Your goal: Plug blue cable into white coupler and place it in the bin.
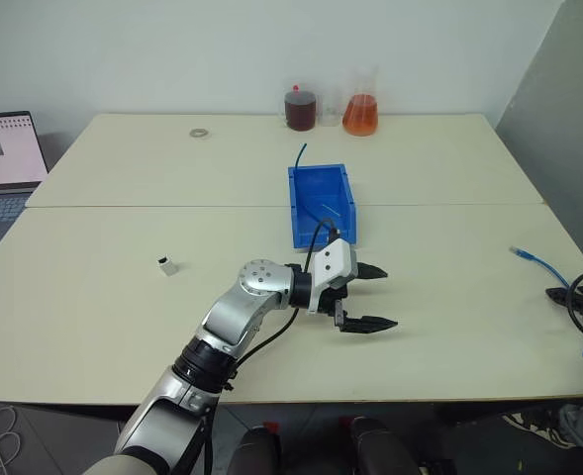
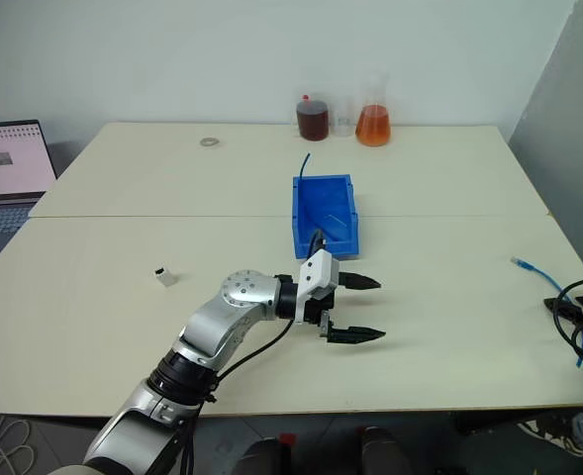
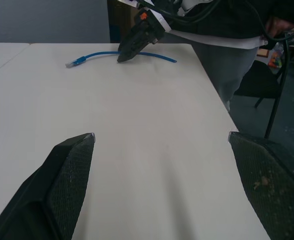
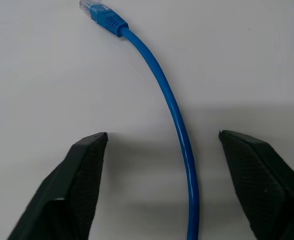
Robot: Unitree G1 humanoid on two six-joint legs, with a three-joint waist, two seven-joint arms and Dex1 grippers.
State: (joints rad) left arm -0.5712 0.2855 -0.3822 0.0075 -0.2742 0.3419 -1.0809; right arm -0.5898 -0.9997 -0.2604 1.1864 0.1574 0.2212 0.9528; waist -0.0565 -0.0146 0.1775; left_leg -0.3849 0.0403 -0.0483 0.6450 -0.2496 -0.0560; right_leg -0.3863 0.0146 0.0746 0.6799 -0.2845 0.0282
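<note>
Blue cable lies loose on the bench near its right edge, plug free of any socket. White coupler stands well apart, toward the front left. Bin sits at mid-bench; a thin blue strand rises at its far wall, but what it is cannot be told. Judged from this, nothing is yet joined or binned: grasping, plugging and placing all remain. Right hand hangs over the cable, fingers spread to either side of the cord, gripping nothing. Left hand, fingers spread wide and empty, hovers just in front of the bin.
</note>
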